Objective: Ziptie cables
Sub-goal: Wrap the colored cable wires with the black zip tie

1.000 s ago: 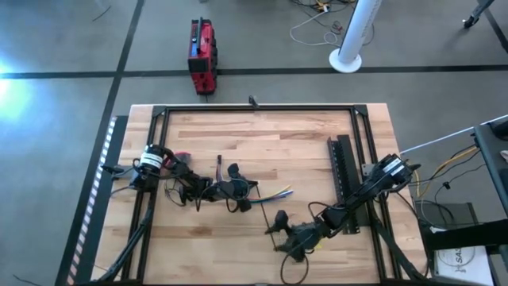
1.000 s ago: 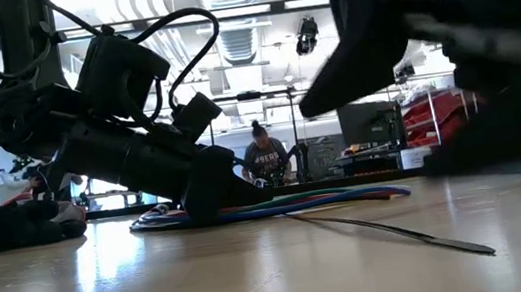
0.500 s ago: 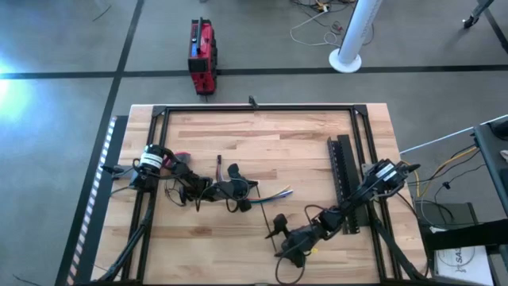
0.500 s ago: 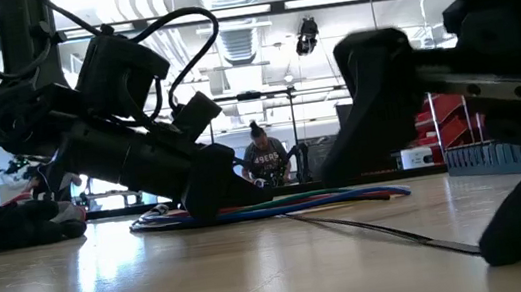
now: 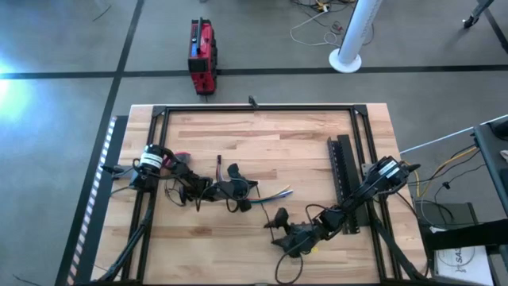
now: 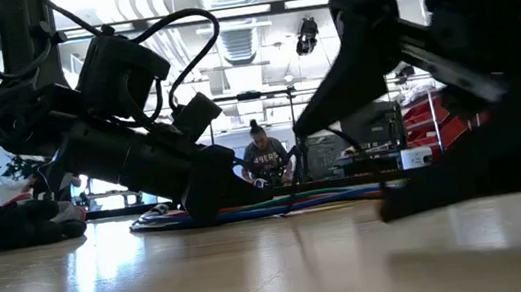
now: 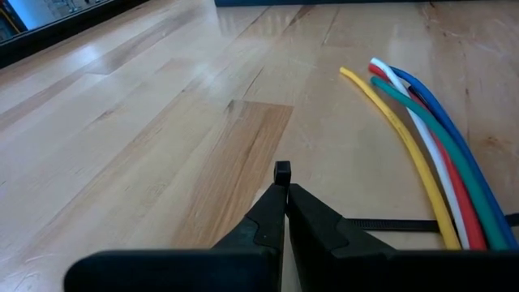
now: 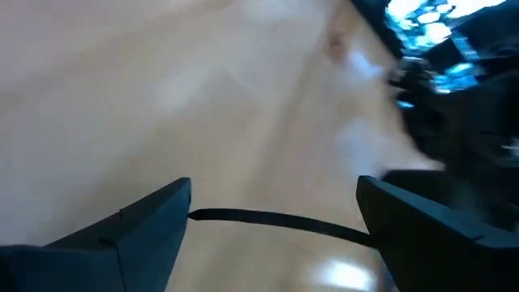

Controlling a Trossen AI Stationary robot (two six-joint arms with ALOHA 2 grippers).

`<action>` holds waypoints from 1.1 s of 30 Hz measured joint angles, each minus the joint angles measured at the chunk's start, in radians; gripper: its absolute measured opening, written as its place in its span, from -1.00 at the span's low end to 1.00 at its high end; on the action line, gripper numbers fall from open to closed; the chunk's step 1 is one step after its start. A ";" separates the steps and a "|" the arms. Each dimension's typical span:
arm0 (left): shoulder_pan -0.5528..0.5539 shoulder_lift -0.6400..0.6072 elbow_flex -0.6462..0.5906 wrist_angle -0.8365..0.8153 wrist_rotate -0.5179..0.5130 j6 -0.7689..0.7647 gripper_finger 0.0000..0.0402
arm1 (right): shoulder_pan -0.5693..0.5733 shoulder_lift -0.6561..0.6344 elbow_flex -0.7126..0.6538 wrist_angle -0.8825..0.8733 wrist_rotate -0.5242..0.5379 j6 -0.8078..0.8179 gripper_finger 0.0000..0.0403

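Wood table (image 5: pixel 262 151). My left end effector (image 7: pixel 281 180) sits mid-table with fingers pressed together, the ziptie's head between them, just beside the cables (image 7: pixel 430 154), which lie flat and fanned out. My right end effector (image 8: pixel 272 215) is low near the front edge, fingers spread wide, with the ziptie's tail curving between them above the wood.

I saw the cables (image 7: pixel 438 170) fan out in yellow, white, red, green and blue on the pale, striped butcher-block table (image 5: pixel 262 135). My ziptie (image 7: pixel 389 223) was black, as were both grippers. A red case (image 5: pixel 202 56) sat on the grey floor beyond the table's far edge.
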 joint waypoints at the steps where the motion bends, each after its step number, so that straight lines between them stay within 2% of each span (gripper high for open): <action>1: 0.000 0.000 0.000 0.000 0.000 0.000 -1.00 | -0.001 -0.008 -0.001 -0.008 0.027 -0.027 0.67; 8: 0.000 0.000 0.000 0.000 0.000 0.000 -1.00 | -0.005 -0.027 -0.002 -0.038 0.136 -0.224 0.67; 14: 0.000 0.000 0.000 0.000 0.000 0.000 -1.00 | -0.007 -0.027 -0.003 -0.040 0.193 -0.268 0.65; 19: 0.000 0.000 0.000 0.000 0.000 0.000 -1.00 | -0.008 -0.027 -0.003 -0.038 0.234 -0.291 0.49; 27: 0.000 0.000 0.000 0.001 0.000 -0.001 -1.00 | -0.008 -0.027 -0.004 -0.029 0.234 -0.290 0.18; 33: 0.000 0.000 0.000 0.001 0.000 0.000 -1.00 | -0.008 -0.032 -0.004 -0.023 0.231 -0.284 0.03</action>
